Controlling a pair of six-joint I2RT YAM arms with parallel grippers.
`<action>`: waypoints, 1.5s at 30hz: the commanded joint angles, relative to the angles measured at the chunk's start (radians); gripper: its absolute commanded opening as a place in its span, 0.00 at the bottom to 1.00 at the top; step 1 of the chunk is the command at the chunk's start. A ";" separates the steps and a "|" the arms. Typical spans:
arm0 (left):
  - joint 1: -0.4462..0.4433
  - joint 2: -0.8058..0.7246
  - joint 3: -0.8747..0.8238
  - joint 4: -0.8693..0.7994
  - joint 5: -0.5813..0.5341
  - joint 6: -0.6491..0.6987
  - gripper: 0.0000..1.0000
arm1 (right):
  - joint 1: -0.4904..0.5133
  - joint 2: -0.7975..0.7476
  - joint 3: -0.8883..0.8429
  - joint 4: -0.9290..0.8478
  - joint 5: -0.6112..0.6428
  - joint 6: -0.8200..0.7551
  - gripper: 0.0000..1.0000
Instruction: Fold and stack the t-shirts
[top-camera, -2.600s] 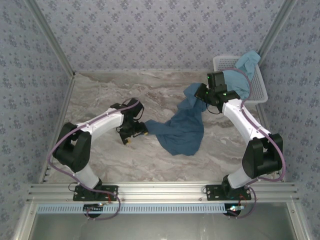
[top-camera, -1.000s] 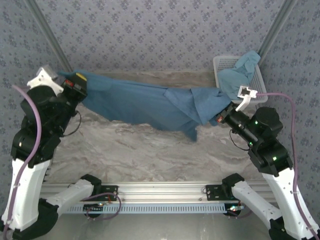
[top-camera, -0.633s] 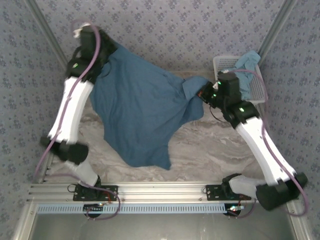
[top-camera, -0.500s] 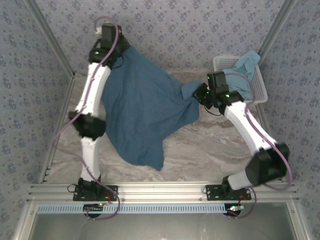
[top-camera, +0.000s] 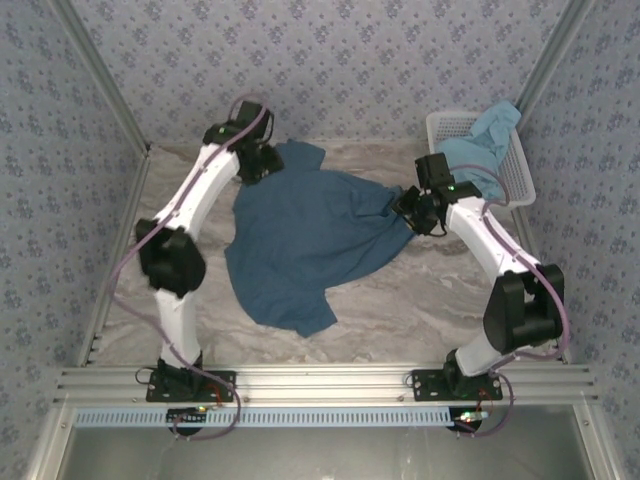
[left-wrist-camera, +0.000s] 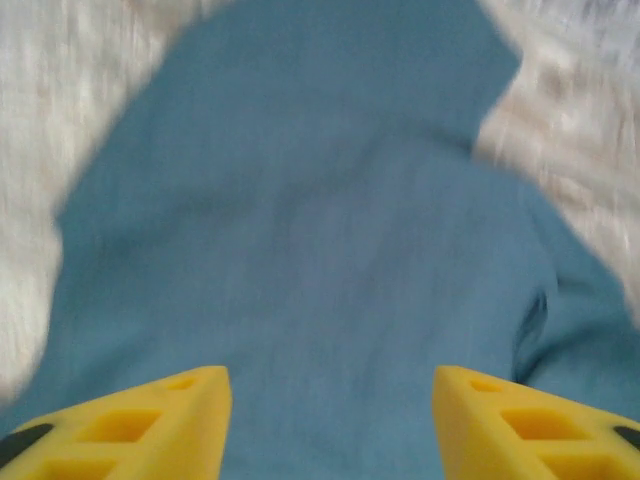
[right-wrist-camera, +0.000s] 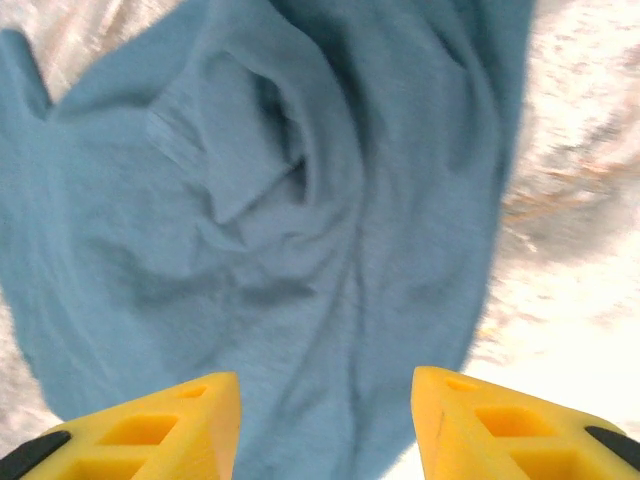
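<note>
Since half a second ago the darker teal-blue t-shirt (top-camera: 305, 240) has come down from hanging between the two raised arms. It now lies spread and rumpled on the marble surface (top-camera: 430, 300) in the middle of the top view, with one corner reaching toward the lower centre. The left pincer (top-camera: 262, 168) sits at the shirt's upper left edge. In the left wrist view its yellow fingers (left-wrist-camera: 130, 425) stand wide apart with cloth lying beneath them, so it is open and holds nothing. That view is blurred, so I cannot tell whether the tips touch the fabric. The right pincer (top-camera: 408, 205) sits at the shirt's right edge, and its fingers (right-wrist-camera: 520, 420) are likewise spread over creased cloth, gripping nothing. The lighter sky-blue t-shirt (top-camera: 480, 150) lies draped in the white mesh basket (top-camera: 518, 180) at the upper right of the frame, with one end over its far rim.
</note>
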 joint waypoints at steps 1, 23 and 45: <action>0.013 -0.223 -0.383 0.050 0.124 -0.128 0.49 | -0.005 -0.064 -0.123 -0.111 0.047 -0.084 0.48; -0.083 -0.375 -1.079 0.163 0.192 -0.206 0.25 | 0.079 0.192 -0.109 0.069 -0.073 -0.149 0.30; -0.082 -0.586 -1.174 0.088 0.313 -0.201 0.22 | 0.544 0.357 0.058 -0.113 -0.299 -0.179 0.41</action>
